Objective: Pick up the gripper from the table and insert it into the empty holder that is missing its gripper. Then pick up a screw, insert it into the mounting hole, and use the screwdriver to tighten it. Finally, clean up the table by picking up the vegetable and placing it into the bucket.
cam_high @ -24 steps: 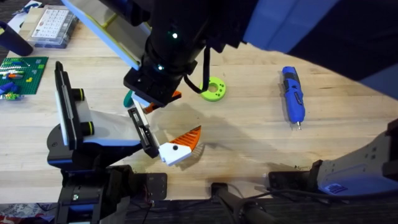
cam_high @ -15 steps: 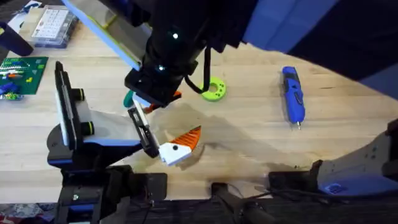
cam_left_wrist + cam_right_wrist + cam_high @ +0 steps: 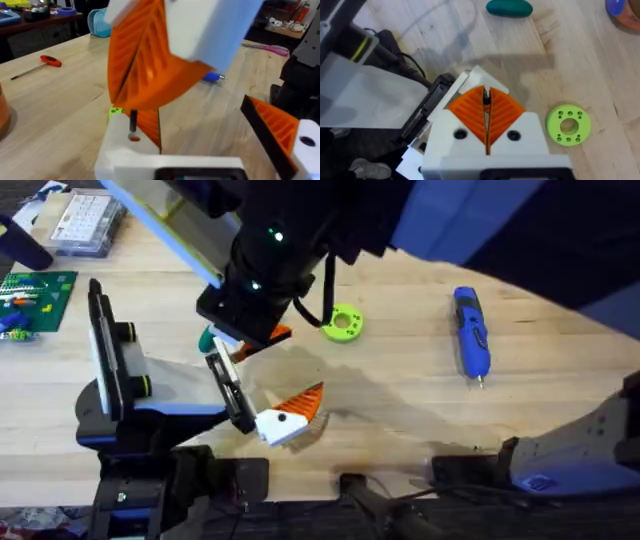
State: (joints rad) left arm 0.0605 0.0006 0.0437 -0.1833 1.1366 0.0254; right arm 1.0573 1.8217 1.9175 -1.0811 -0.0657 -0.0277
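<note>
Our overhead camera looks down and forward over the table (image 3: 400,410). Our right wrist camera hangs close above it, facing down; both catch the lime-green disc (image 3: 343,323) (image 3: 568,124), at 12 o'clock overhead. Our left wrist camera looks low across the planks.

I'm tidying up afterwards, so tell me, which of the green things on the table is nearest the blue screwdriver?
The lime-green round disc, a ring with small holes, is nearest the screwdriver. The teal oval piece and the green brick board lie farther off.
</note>
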